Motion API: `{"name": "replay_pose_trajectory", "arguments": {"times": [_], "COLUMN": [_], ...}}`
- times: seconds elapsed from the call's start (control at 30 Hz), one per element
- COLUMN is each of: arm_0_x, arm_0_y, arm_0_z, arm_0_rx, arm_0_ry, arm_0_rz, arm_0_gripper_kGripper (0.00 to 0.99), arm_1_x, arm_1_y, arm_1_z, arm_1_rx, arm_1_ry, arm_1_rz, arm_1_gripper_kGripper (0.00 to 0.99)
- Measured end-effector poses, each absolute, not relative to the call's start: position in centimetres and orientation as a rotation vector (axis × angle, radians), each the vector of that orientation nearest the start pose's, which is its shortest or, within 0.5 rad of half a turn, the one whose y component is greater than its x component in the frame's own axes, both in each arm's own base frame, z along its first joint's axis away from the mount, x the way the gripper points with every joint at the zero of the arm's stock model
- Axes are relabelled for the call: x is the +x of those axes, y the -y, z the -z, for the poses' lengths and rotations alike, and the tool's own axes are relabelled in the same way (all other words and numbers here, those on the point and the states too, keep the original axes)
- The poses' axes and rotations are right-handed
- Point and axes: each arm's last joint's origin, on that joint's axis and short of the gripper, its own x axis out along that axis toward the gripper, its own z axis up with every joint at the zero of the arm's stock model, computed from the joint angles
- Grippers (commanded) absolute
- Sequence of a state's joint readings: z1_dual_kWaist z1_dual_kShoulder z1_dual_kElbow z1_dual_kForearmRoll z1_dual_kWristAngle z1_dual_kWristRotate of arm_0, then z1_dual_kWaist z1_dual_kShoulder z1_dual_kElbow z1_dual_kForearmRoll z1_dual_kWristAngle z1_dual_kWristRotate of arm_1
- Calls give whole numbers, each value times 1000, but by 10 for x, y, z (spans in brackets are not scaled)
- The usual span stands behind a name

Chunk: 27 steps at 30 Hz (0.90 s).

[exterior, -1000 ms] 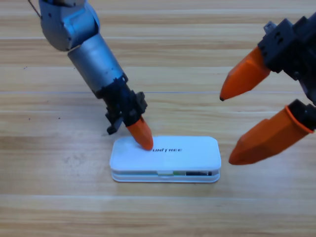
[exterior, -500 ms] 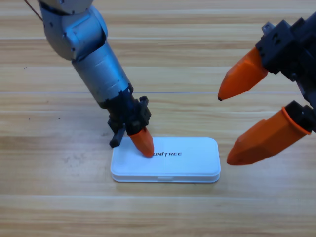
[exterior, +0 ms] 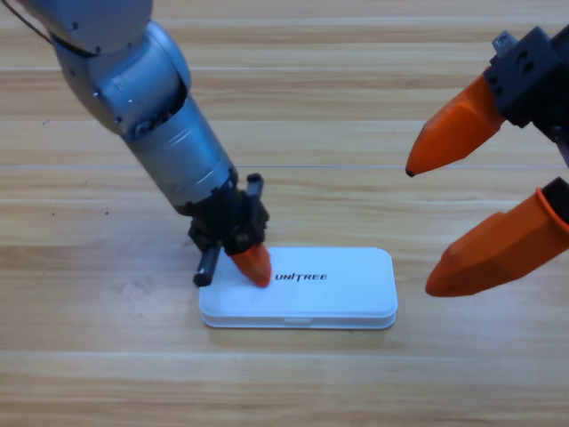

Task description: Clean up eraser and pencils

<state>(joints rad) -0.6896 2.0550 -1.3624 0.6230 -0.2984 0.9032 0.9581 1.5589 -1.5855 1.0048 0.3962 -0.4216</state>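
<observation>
The flat white rounded plastic case (exterior: 298, 287) lies shut on the wooden counter (exterior: 89, 356), eraser and pencils unseen and judged stowed; the left gripper (exterior: 252, 263), jaws state indeterminable, is pressed on its lid, and the right gripper (exterior: 453, 222) is held wide open and empty, well apart.

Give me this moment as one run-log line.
left gripper: pressing down on lid of white case, left end | case: lid closed, flat on table | right gripper: open, waiting at right edge | eraser, pencils: not visible
</observation>
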Motion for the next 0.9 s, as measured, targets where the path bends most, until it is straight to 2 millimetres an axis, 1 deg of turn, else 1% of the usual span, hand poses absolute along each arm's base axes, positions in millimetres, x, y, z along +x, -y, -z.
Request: {"name": "replay_pose_trajectory", "arguments": {"times": [0.07,0.1,0.2,0.27,0.33,0.4,0.5,0.63,0.67,0.7,0.73,0.77,0.8,0.9], "arm_0_x": [290,285,267,251,236,218,198,181,179,178,177,176,175,175], "arm_0_y": [259,257,253,252,249,244,236,231,231,231,230,230,230,230], "arm_0_z": [-213,-220,-258,-290,-316,-338,-358,-373,-374,-375,-375,-374,-374,-374], "arm_0_rx": [954,950,943,940,934,931,931,933,933,938,951,963,968,969], "arm_0_ry": [-901,-907,-866,-800,-738,-688,-632,-580,-573,-568,-559,-554,-553,-555], "arm_0_rz": [1399,1399,1410,1425,1439,1459,1477,1502,1506,1514,1525,1534,1538,1539], "arm_0_gripper_kGripper": [0,0,0,0,0,0,0,0,141,508,853,976,990,990], "arm_1_x": [144,144,144,144,144,144,144,144,144,144,144,144,144,144], "arm_1_y": [-237,-237,-237,-237,-237,-237,-237,-237,-237,-237,-237,-237,-237,-237], "arm_1_z": [-421,-421,-421,-421,-421,-421,-420,-420,-420,-420,-420,-420,-420,-420], "arm_1_rx": [-617,-617,-617,-617,-617,-618,-620,-621,-621,-620,-620,-620,-620,-621], "arm_1_ry": [-741,-742,-742,-742,-742,-742,-742,-742,-743,-743,-743,-743,-743,-743], "arm_1_rz": [-1446,-1446,-1446,-1446,-1445,-1443,-1441,-1437,-1436,-1436,-1436,-1436,-1436,-1434], "arm_1_gripper_kGripper": [990,990,990,990,990,990,990,990,990,990,990,990,990,990]}}
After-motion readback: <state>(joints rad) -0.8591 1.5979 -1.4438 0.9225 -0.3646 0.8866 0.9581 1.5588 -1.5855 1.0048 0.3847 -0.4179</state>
